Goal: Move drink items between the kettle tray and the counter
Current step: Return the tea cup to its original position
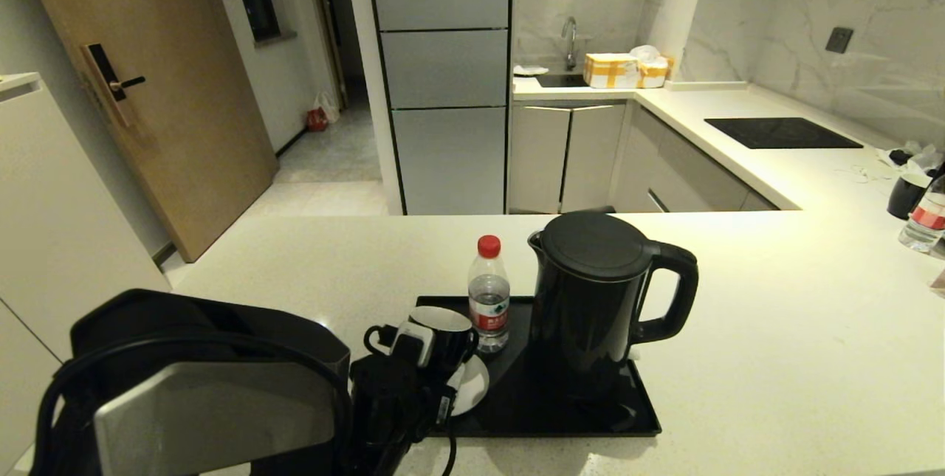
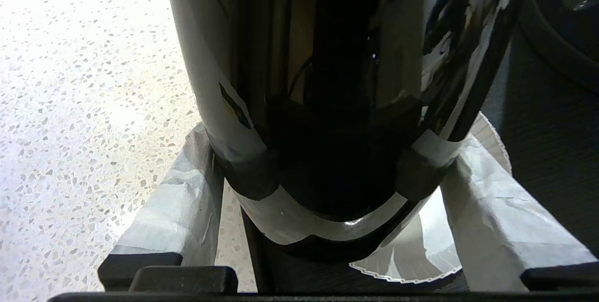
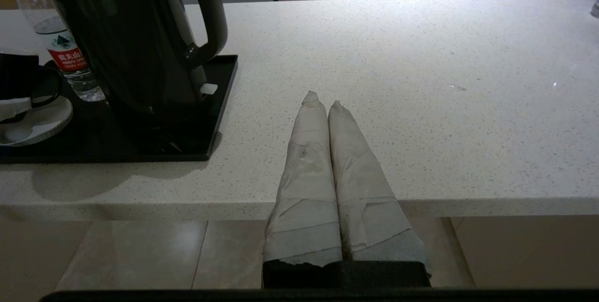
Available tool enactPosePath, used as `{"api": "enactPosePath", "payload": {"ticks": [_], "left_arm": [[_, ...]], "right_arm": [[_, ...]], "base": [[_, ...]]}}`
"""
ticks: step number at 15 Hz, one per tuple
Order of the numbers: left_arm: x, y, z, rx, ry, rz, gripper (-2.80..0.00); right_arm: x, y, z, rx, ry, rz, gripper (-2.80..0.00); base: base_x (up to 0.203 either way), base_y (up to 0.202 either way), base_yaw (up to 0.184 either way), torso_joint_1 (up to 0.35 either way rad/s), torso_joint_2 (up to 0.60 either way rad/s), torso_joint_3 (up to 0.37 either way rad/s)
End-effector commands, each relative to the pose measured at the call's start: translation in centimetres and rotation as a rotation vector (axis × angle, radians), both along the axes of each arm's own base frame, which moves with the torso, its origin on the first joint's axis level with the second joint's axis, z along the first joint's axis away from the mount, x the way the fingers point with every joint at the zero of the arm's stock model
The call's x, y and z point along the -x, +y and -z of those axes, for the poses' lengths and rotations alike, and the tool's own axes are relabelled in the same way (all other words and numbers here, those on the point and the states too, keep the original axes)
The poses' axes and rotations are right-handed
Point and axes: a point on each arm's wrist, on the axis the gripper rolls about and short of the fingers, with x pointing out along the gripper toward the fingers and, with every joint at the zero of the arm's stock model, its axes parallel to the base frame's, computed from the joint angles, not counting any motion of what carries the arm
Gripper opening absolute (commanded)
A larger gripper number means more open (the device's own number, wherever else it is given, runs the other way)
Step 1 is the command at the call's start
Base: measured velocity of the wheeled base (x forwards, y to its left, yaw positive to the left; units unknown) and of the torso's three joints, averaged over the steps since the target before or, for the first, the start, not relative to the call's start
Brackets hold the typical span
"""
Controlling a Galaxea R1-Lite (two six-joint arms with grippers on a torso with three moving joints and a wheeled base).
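Your left gripper (image 2: 327,185) clamps the white-lined black mug (image 1: 441,338), tilted just above its white saucer (image 1: 470,385) at the left end of the glossy black tray (image 1: 561,417). Next stands the clear red-capped bottle (image 1: 489,294), upright, then the tall black kettle (image 1: 590,299), handle pointing right. Your right gripper (image 3: 323,100), fingers pressed together and empty, hovers over the cream speckled counter (image 3: 421,82).

Left arm (image 1: 214,387) is showing a bulky black shell with a grey panel and looping black cables. Both grippers' fingers (image 3: 304,180) are wearing wrinkled pale tape.
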Motion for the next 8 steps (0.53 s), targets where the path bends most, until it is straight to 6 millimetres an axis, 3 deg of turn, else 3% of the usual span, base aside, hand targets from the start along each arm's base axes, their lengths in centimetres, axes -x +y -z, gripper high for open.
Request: {"api": "enactPosePath", "payload": {"ticks": [1, 8], "left_arm": [[0.0, -0.1, 0.3, 0.001, 0.002, -0.005, -2.80], [2.3, 1.0, 1.8, -0.024, 0.111, -0.006, -2.80]], "right_arm": [[0.0, 0.0, 0.0, 0.000, 0.003, -0.001, -2.80], [0.0, 0.0, 0.0, 0.000, 0.003, -0.001, -2.80]], "base": [[0.000, 0.000, 0.000, 0.000, 0.00, 0.000], [0.000, 0.000, 0.000, 0.000, 0.00, 0.000]]}}
